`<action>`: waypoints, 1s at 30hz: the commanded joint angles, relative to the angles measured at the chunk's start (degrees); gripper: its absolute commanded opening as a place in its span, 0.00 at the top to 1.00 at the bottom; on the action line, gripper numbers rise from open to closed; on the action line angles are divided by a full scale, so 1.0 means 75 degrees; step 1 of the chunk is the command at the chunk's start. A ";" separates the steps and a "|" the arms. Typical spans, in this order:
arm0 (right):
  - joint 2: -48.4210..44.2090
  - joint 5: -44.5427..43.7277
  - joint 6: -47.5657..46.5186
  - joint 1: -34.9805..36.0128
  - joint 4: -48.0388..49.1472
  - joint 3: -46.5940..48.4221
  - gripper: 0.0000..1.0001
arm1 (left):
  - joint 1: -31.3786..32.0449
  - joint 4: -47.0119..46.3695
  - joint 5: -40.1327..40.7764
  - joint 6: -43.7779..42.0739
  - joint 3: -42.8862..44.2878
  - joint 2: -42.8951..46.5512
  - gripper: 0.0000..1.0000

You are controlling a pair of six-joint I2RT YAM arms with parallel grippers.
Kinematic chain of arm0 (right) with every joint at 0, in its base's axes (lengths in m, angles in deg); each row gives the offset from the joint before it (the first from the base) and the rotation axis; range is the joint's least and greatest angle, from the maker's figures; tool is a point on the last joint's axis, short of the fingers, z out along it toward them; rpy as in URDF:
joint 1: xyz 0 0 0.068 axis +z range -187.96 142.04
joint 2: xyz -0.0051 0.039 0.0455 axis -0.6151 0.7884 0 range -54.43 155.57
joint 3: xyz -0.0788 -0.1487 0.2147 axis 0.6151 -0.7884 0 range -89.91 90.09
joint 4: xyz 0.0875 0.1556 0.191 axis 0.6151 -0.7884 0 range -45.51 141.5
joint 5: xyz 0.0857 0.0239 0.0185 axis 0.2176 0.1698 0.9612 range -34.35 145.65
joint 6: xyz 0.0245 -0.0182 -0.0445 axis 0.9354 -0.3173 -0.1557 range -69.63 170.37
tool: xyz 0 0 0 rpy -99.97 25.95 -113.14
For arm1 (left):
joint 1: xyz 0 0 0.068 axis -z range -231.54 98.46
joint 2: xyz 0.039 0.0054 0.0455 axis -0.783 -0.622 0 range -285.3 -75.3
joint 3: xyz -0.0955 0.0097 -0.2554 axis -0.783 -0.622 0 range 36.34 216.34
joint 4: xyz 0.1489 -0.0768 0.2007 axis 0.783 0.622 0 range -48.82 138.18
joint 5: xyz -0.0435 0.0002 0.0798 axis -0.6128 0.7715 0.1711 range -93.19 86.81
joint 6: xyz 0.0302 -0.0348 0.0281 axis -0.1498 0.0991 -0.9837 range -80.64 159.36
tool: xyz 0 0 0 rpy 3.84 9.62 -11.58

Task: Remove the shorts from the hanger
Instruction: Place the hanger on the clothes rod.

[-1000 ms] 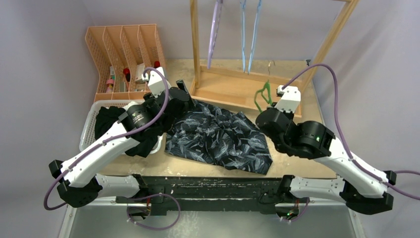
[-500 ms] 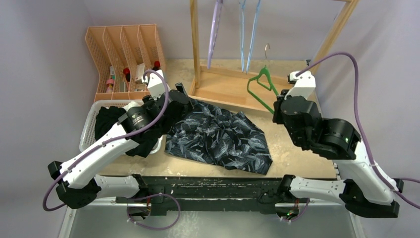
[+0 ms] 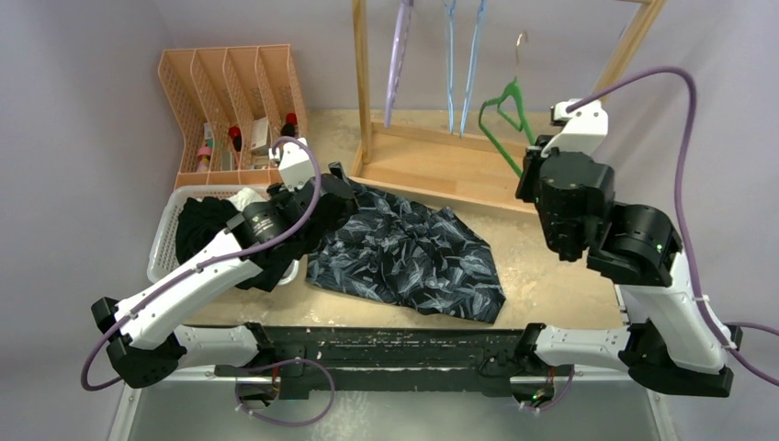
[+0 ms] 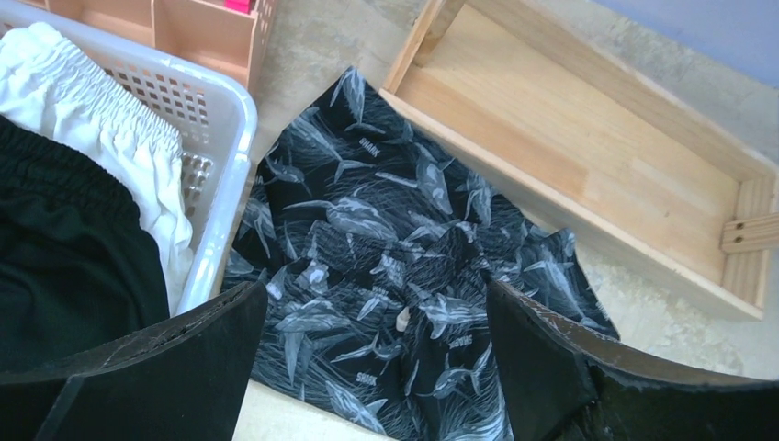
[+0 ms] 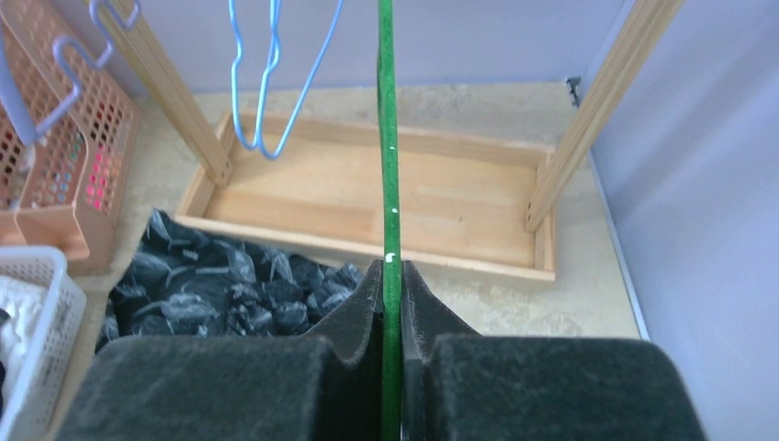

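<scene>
Right gripper (image 5: pixel 389 276) is pinching green hanger (image 5: pixel 387 138) — hook (image 3: pixel 521 39) wanting upright carriage | left gripper (image 4: pixel 377 294) is hovering spread over patterned shorts (image 4: pixel 386 239)

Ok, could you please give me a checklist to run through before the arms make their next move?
1. Grip of right gripper on green hanger: ok, shut.
2. Hanger bare of shorts: ok.
3. Opening of left gripper above the patterned shorts: ok, open.
4. Patterned shorts inside the basket with the black shorts and white shorts: not ok, on the table beside it.
5. Line-up of hook with wooden rack top rail: cannot tell, rail out of view.
</scene>
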 commanded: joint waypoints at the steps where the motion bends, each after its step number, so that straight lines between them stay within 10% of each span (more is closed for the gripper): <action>1: 0.0113 -0.0672 -0.0939 -0.0064 0.0958 0.0661 1.00 | -0.0028 -0.0338 -0.0136 0.0019 -0.0342 0.0033 0.11; 17: 0.0742 -0.0715 -0.2549 -0.0318 0.3257 0.1340 1.00 | -0.0034 -0.0605 -0.0300 -0.0053 -0.0578 0.0106 0.11; 30: 0.1964 0.2063 -0.2341 -0.2700 0.2473 0.2429 1.00 | -0.0029 -0.0611 -0.0304 -0.0047 -0.0655 0.0173 0.11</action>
